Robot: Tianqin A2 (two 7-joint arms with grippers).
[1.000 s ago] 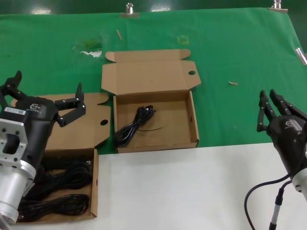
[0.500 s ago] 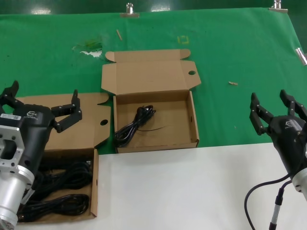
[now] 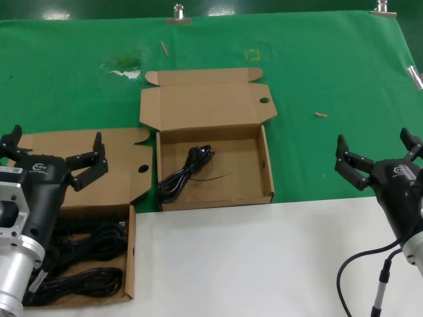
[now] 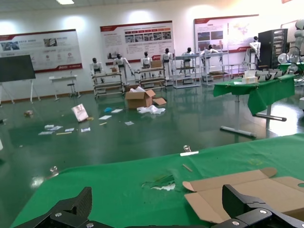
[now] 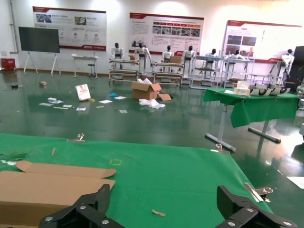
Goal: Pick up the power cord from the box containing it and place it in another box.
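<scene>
A thin black power cord [image 3: 185,173] lies in the middle box [image 3: 268,173], an open brown cardboard mailer with its lid [image 3: 205,99] folded back. A second like box [image 3: 131,264] at the near left holds several thicker black cord bundles [image 3: 86,246]. Its lid [image 3: 122,173] is also open. My left gripper [image 3: 57,142] is open and empty, above the left box's lid. My right gripper [image 3: 373,142] is open and empty over the green cloth, right of the middle box. The middle box's lid also shows in the left wrist view [image 4: 247,190] and the right wrist view [image 5: 47,185].
A green cloth [image 3: 330,66] covers the far table, held by metal clips [image 3: 178,13]. A white surface [image 3: 251,257] lies in front. A small wood scrap [image 3: 320,115] lies right of the middle box. A black cable [image 3: 357,271] hangs by my right arm.
My right gripper has gone from shut to wide open. My left gripper has drawn back towards me and down. The cords and boxes have not moved.
</scene>
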